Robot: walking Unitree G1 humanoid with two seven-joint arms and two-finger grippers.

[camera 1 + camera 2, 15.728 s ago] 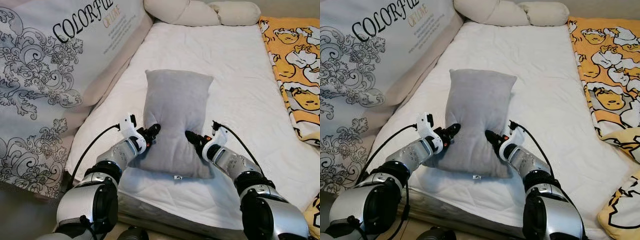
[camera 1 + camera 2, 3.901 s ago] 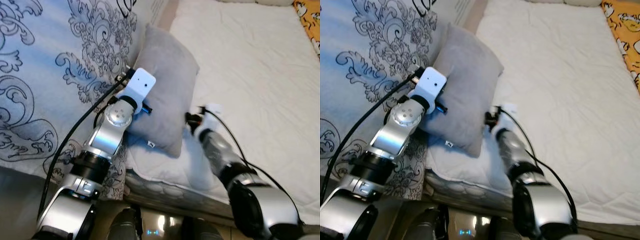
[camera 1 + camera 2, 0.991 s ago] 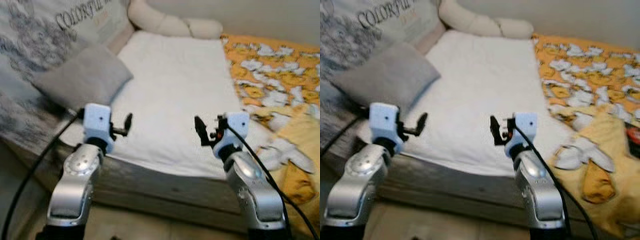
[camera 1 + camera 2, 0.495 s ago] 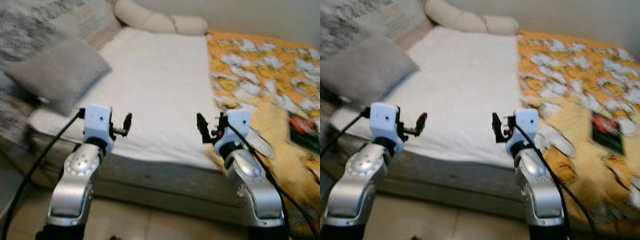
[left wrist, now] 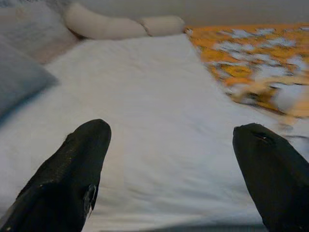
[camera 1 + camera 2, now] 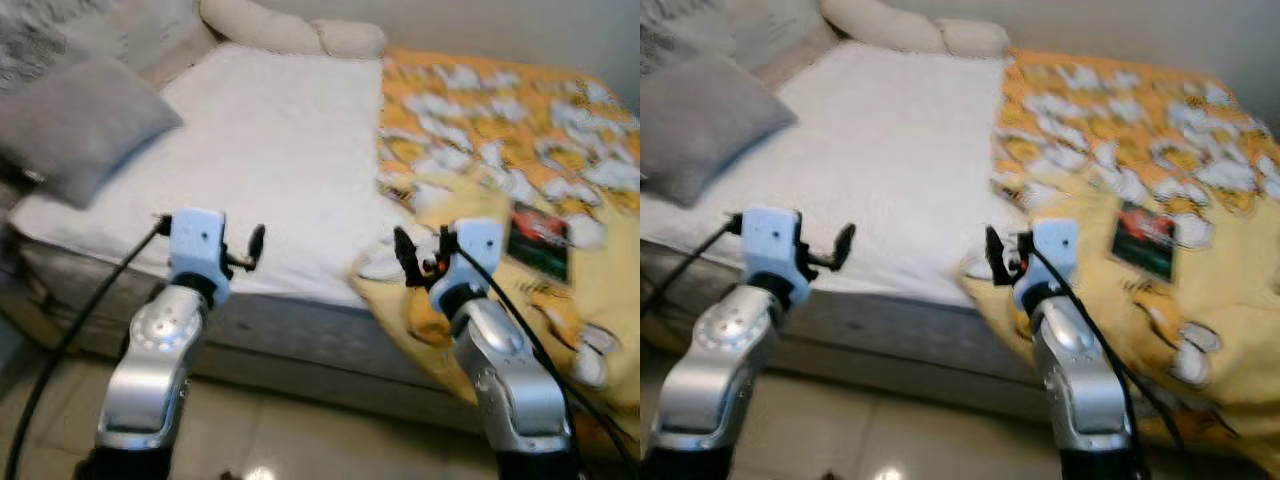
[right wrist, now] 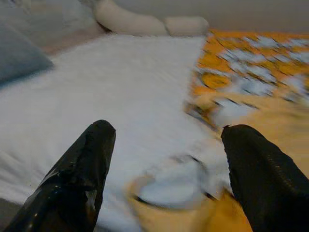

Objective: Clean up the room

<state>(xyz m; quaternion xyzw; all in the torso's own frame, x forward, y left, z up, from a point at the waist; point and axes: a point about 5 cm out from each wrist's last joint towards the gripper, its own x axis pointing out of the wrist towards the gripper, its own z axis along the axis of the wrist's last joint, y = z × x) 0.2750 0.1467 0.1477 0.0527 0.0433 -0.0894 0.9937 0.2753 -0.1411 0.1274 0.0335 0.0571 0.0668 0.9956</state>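
I see my left claw [image 5: 169,169] and right claw [image 7: 164,169] both spread, empty; bed [image 6: 270,130] ahead, blanket [image 6: 1120,160] beyond the right one.

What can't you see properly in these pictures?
- The dark flat thing on the yellow blanket: motion blur in both eye views hides what it is.
- The blanket's cartoon prints: smeared, no details.
- The gray pillow: its left side is cut off by the picture edge.
- The floor under the bed: hidden by the bed's own base.
- The blanket's far right part: cut off by the picture edge.
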